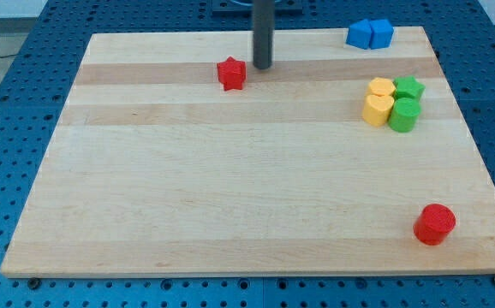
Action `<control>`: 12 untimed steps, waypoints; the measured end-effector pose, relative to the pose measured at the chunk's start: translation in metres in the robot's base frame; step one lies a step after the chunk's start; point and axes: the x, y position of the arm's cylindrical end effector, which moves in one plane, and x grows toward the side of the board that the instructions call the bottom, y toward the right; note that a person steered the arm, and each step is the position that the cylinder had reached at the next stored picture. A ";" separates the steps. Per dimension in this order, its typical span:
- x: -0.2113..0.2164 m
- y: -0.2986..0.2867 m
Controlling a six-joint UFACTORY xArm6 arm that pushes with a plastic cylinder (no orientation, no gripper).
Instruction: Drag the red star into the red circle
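The red star (231,74) lies near the view's top, left of centre, on the wooden board (230,188). The red circle (435,224), a short red cylinder, stands near the view's bottom right corner of the board. My tip (263,67) rests on the board just to the right of the red star and slightly above it, a small gap apart from it. The rod rises straight up out of the view's top.
Two blue blocks (369,34) sit together at the top right edge. At the right, a yellow hexagon (382,87), a yellow heart-like block (378,109), a green star (409,88) and a green cylinder (403,115) cluster together. Blue pegboard surrounds the board.
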 end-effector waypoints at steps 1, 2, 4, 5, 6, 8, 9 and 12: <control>0.000 -0.027; 0.015 -0.050; 0.100 -0.050; 0.158 -0.050; 0.194 -0.049; 0.275 -0.022; 0.303 0.010; 0.288 0.043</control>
